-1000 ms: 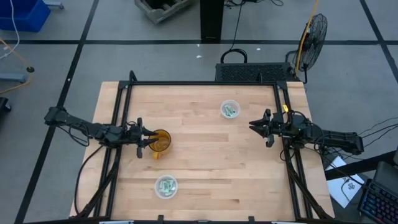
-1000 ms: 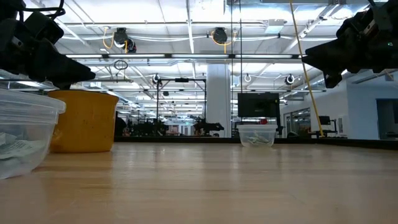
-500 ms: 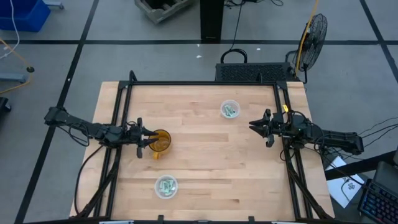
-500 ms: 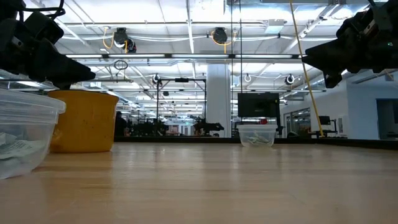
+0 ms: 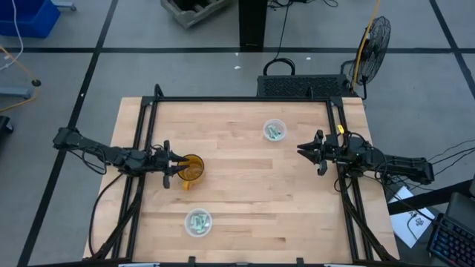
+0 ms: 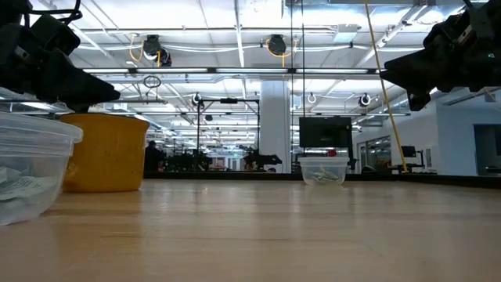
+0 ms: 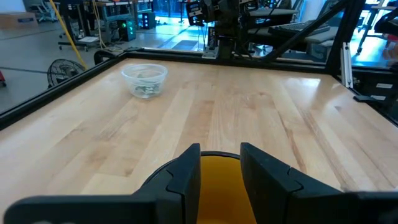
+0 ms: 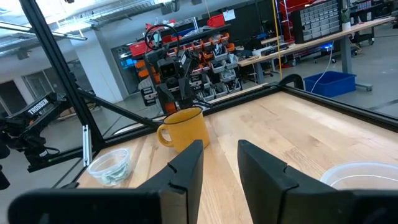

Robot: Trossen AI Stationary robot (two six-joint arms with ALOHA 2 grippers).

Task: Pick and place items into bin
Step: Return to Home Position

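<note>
The pale green-and-white packets lie inside two clear plastic cups: one cup [image 5: 274, 131] toward the far right of the table, one cup [image 5: 198, 222] near the front edge. The far cup [image 7: 145, 79] also shows in the left wrist view, and the near cup [image 8: 111, 167] in the right wrist view. An amber-orange cup [image 5: 192, 169] with a handle stands at the table's left. My left gripper [image 5: 177, 170] is open and hangs just above that cup's left rim [image 7: 219, 180], its fingers over the cup's mouth. My right gripper [image 5: 304, 152] is open, raised at the table's right side.
A black frame rail [image 5: 245, 99] runs round the wooden table. In the low view the near clear cup [image 6: 31, 168] and the amber cup [image 6: 106, 153] stand at the left, with the far clear cup [image 6: 323, 170] beyond. The bare boards [image 5: 252, 185] lie between the arms.
</note>
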